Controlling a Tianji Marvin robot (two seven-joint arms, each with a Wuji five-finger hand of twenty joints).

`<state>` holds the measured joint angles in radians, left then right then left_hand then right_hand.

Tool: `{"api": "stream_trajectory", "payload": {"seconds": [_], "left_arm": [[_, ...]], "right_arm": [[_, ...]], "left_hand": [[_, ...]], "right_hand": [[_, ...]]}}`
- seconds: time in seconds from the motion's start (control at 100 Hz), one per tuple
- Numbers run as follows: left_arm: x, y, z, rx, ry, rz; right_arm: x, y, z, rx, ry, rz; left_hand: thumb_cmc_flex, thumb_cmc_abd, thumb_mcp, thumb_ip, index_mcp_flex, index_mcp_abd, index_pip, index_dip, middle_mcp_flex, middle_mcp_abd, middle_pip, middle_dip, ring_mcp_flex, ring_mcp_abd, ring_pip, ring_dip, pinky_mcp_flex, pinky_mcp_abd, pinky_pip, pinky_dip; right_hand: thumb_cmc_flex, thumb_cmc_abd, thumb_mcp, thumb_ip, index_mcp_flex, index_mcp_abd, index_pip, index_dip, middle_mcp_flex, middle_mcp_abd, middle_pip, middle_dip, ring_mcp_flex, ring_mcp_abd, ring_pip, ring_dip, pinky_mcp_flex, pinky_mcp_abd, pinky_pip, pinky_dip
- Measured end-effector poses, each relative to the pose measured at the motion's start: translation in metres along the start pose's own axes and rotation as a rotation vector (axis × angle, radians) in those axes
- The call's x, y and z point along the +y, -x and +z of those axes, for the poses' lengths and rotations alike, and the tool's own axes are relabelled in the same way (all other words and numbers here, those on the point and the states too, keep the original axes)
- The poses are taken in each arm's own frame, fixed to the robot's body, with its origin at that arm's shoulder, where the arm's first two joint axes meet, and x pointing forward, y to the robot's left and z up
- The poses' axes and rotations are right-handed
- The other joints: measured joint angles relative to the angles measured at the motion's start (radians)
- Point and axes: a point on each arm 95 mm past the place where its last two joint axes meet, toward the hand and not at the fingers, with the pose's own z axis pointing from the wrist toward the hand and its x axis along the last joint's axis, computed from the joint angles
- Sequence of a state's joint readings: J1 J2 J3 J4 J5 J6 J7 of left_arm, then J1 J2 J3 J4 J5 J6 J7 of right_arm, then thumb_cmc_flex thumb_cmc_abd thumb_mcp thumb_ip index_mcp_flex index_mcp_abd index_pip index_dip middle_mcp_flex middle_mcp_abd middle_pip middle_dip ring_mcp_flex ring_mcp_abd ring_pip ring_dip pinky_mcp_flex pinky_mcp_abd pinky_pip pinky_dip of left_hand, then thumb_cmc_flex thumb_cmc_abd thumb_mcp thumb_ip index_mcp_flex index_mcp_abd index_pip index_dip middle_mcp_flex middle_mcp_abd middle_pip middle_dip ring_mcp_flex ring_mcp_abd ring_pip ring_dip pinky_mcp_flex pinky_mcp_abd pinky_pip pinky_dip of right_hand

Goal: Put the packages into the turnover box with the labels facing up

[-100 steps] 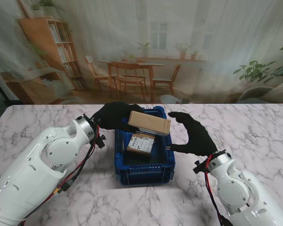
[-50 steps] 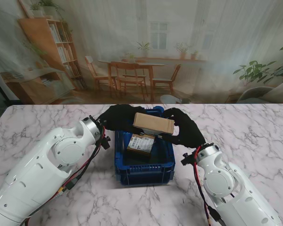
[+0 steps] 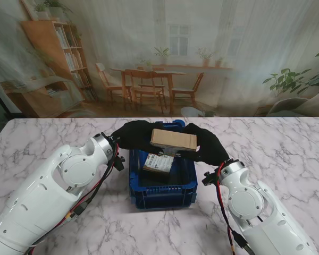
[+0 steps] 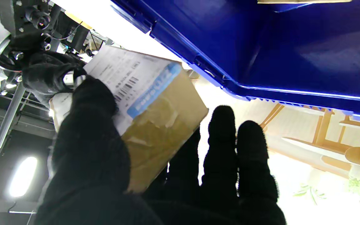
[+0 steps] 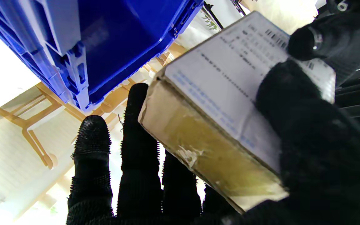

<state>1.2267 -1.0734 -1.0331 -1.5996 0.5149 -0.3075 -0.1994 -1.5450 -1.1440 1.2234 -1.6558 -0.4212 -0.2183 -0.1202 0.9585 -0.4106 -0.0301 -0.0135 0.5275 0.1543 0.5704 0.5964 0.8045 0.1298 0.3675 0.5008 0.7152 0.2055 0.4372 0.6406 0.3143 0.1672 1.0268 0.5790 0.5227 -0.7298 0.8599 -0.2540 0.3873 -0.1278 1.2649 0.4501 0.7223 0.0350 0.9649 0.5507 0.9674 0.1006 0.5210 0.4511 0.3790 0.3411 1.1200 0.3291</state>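
A brown cardboard package (image 3: pixel 173 139) hangs over the far half of the blue turnover box (image 3: pixel 164 194). My left hand (image 3: pixel 134 134) grips its left end and my right hand (image 3: pixel 204 143) grips its right end, both in black gloves. Its plain brown side shows in the stand view. The wrist views show a white barcode label on the package (image 4: pixel 155 103) (image 5: pixel 227 103), with a thumb pressed on that face from each side. A second package (image 3: pixel 158 162) lies inside the box with its white label up.
The box stands in the middle of a white marble table (image 3: pixel 287 154). Its blue rim (image 4: pixel 292 90) and ribbed wall (image 5: pixel 70 56) are close to both hands. A printed room backdrop rises beyond the table's far edge.
My right hand has swung in from beside the box and closed on the package's right end. The package has shifted slightly right and levelled between both hands.
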Motion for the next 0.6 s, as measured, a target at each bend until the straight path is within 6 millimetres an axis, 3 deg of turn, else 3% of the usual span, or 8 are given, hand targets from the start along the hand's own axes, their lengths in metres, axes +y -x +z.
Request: {"api": "stream_trajectory", "payload": {"seconds": [0.21,0.31,0.38,0.4,0.46,0.6], "left_arm": [[-0.001,0.003,-0.003,-0.025,0.013,0.01],[0.0,0.006,-0.005,-0.039,0.018,0.018],[0.0,0.008,-0.007,-0.053,0.017,0.046],[-0.001,0.009,-0.008,-0.058,0.014,0.054],[-0.003,0.013,-0.011,-0.071,-0.003,0.073],[-0.01,0.019,-0.016,-0.076,-0.05,0.14]], "right_arm": [[0.003,-0.007,-0.005,-0.072,-0.007,0.069],[0.002,-0.006,-0.006,-0.093,0.001,0.071],[0.001,-0.005,-0.007,-0.133,-0.001,0.1],[0.001,-0.005,-0.007,-0.146,-0.003,0.114],[0.001,-0.003,-0.007,-0.177,-0.006,0.125],[0.0,0.002,-0.008,-0.226,-0.009,0.096]], "left_hand": [[-0.089,0.082,-0.052,-0.011,-0.003,0.037,-0.179,-0.047,-0.121,0.006,-0.072,-0.081,-0.107,0.001,-0.103,-0.076,-0.094,0.011,-0.16,-0.07],[-0.102,0.119,-0.052,-0.018,-0.043,0.049,-0.25,-0.075,-0.227,0.027,-0.135,-0.129,-0.18,0.005,-0.14,-0.112,-0.132,0.012,-0.223,-0.095],[-0.113,0.172,-0.061,-0.029,-0.127,0.055,-0.319,-0.107,-0.336,0.038,-0.18,-0.166,-0.238,0.009,-0.164,-0.138,-0.166,0.014,-0.26,-0.118],[-0.102,0.222,-0.038,-0.025,-0.136,0.041,-0.341,-0.117,-0.364,0.036,-0.192,-0.176,-0.255,0.008,-0.169,-0.144,-0.175,0.014,-0.267,-0.118],[-0.091,0.274,-0.007,-0.015,-0.208,0.02,-0.406,-0.144,-0.464,0.039,-0.222,-0.209,-0.33,0.011,-0.2,-0.174,-0.208,0.013,-0.311,-0.131],[-0.111,0.284,0.003,-0.015,-0.27,0.012,-0.473,-0.171,-0.58,0.038,-0.273,-0.262,-0.423,0.005,-0.244,-0.234,-0.249,0.011,-0.374,-0.159]], "right_hand": [[0.008,0.001,-0.041,-0.031,0.051,-0.001,-0.034,-0.015,0.057,0.001,-0.007,0.005,0.042,0.008,0.073,0.024,0.016,0.017,0.015,0.009],[0.009,0.001,-0.065,-0.033,0.069,-0.001,-0.049,-0.023,0.081,0.001,-0.008,-0.006,0.07,0.008,0.074,0.025,0.019,0.019,0.025,0.01],[0.009,0.002,-0.073,-0.034,0.071,0.002,-0.05,-0.025,0.091,0.005,-0.008,-0.011,0.081,0.01,0.083,0.025,0.024,0.019,0.032,0.012],[0.009,0.018,-0.074,-0.035,0.077,0.03,-0.05,-0.026,0.12,0.031,-0.008,-0.008,0.102,0.025,0.13,0.026,0.025,0.019,0.036,0.012],[0.009,0.032,-0.075,-0.043,0.079,0.066,-0.05,-0.026,0.148,0.056,-0.006,-0.006,0.123,0.04,0.174,0.027,0.026,0.027,0.043,0.021],[0.009,0.043,-0.075,-0.043,0.08,0.09,-0.05,-0.026,0.162,0.072,-0.005,-0.006,0.135,0.049,0.197,0.027,0.027,0.027,0.054,0.022]]}}
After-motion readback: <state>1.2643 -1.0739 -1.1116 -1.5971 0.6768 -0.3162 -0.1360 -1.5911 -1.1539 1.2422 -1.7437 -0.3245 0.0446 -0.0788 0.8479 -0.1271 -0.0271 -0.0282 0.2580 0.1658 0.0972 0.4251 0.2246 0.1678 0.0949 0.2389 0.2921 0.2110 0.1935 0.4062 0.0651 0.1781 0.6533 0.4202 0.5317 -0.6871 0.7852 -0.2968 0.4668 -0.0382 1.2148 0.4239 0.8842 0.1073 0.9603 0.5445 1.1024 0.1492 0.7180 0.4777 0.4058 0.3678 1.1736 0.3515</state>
